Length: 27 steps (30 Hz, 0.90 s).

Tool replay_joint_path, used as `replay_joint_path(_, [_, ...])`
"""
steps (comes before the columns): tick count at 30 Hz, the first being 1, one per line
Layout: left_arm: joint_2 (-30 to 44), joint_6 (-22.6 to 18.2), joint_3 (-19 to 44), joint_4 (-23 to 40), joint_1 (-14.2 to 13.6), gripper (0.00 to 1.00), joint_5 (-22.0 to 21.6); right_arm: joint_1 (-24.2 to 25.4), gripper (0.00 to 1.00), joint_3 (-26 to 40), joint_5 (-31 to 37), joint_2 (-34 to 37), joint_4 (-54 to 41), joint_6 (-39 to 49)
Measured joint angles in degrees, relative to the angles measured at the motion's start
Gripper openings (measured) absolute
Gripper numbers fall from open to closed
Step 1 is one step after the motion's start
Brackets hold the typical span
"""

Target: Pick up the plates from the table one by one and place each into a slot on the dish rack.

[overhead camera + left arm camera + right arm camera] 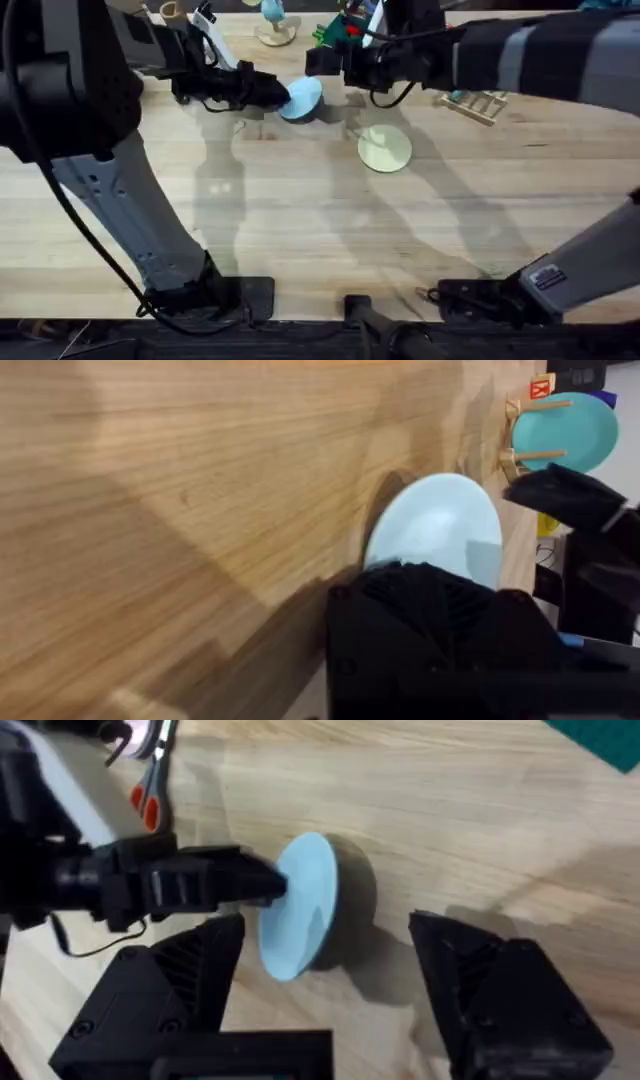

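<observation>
1. The blue plate (302,97) is held off the table (300,230), tilted on edge, at the far centre of the overhead view. Its face is turned partly toward the right arm.
2. The left gripper (278,95) clamps the plate's rim at the plate's 9 o'clock side in the overhead view. Its fingers are closed on the rim, with no other contact visible.
3. The right gripper (325,1010) sits just beside the plate, at roughly 2 o'clock from it in the overhead view. Its jaws stand wide apart and hold nothing.
4. In the right wrist view, the plate (300,905) lies ahead of the open jaws, roughly centred between them. The plate and the right fingers are apart.
5. The rack (475,102) lies at 3 o'clock from the blue plate, past the right gripper. The right arm is nearer to it than the left arm.
6. Judgement: the layout suits a hand-over from left to right. The plate's plane must line up with the gap between the right jaws before they close.
7. The cream plate (384,148) lies flat on the table, at 4 o'clock from the blue plate, untouched.
</observation>
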<state>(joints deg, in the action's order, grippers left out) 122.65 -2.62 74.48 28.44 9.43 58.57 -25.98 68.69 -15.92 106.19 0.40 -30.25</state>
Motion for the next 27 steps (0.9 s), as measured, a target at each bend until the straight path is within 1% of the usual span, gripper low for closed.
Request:
replay_joint_path(6, [0.0, 0.0, 0.0, 0.0, 0.0, 0.041, 0.0, 0.0, 0.927, 0.0, 0.0, 4.8, 5.0, -3.1])
replay_joint_path(12, [0.0, 0.0, 0.0, 0.0, 0.0, 0.041, 0.0, -0.9, 0.872, 0.0, 0.0, 7.8, 9.1, -6.9])
replay_joint_path(15, [0.0, 0.0, 0.0, 0.0, 0.0, 0.041, 0.0, -2.1, 0.798, 0.0, 0.0, 8.8, 9.8, -8.5])
replay_joint_path(17, [0.0, 0.0, 0.0, 0.0, 0.0, 0.04, 0.0, -2.7, 0.681, 0.0, 0.0, 9.1, 9.8, -9.1])
replay_joint_path(19, [0.0, 0.0, 0.0, 0.0, 0.0, 0.04, 0.0, -3.2, 0.536, 0.0, 0.0, 9.2, 9.8, -9.7])
replay_joint_path(22, [0.0, 0.0, 0.0, 0.0, 0.0, 0.04, 0.0, -3.6, 0.23, 0.1, 0.0, 9.2, 9.8, -10.6])
replay_joint_path(23, [0.0, 0.0, 0.0, 0.0, 0.0, 0.04, 0.0, -3.6, 0.141, 0.1, -0.1, 9.2, 9.8, -10.9])
replay_joint_path(24, [0.0, 0.0, 0.0, 0.0, 0.0, 0.041, 0.0, -3.6, 0.074, 0.1, -0.3, 9.2, 10.0, -11.3])
replay_joint_path(25, [0.0, 0.0, 0.0, 0.0, 0.0, 0.041, 0.0, -3.6, 0.044, 0.2, -0.6, 9.1, 10.3, -11.5])
replay_joint_path(27, [0.0, 0.0, 0.0, 0.0, 0.0, 0.041, 0.1, -3.5, 0.034, 0.4, -0.7, 9.1, 10.3, -11.6])
